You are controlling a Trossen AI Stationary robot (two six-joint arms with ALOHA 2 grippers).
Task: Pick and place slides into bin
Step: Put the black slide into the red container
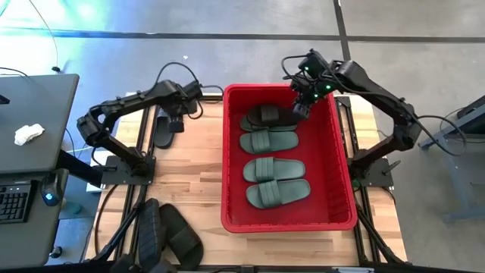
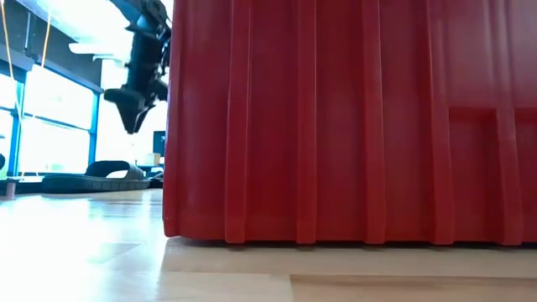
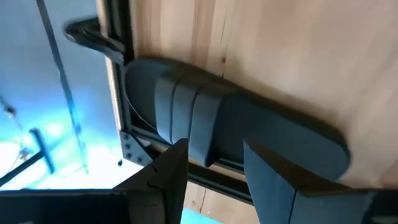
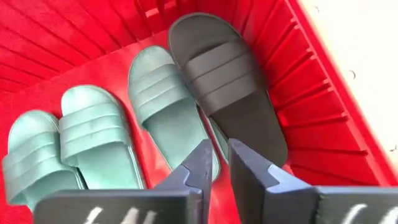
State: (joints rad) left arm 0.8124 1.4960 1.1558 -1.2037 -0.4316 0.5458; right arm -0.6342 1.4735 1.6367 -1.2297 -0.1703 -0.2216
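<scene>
A: Item one, far left of the counter [image 1: 189, 163]?

B: Left gripper [image 1: 176, 121], hovering over a black slide [image 1: 164, 130] at the back left edge. The left wrist view looks straight down on that slide's strap between the fingers [image 3: 168, 180], which stand apart and hold nothing. My guess is it is lining up for a grasp across the strap.

A: Front left?

B: Two more black slides [image 1: 168, 231], overlapping, near the counter's front edge, well apart from either gripper.

A: Centre?

B: Red bin [image 1: 345, 163]. Inside lie four green slides [image 1: 271, 168] in two pairs, soles down, side by side, plus one black slide [image 1: 269, 116] at the back, resting partly on a green one.

A: Right?

B: Right gripper [image 1: 301, 108], held above the bin's back end, just over the black slide there. Fingers [image 4: 249, 171] nearly together, empty. Judging by that, it has let the slide go.

A: Tally?

B: Five binned, three black ones outside.
</scene>
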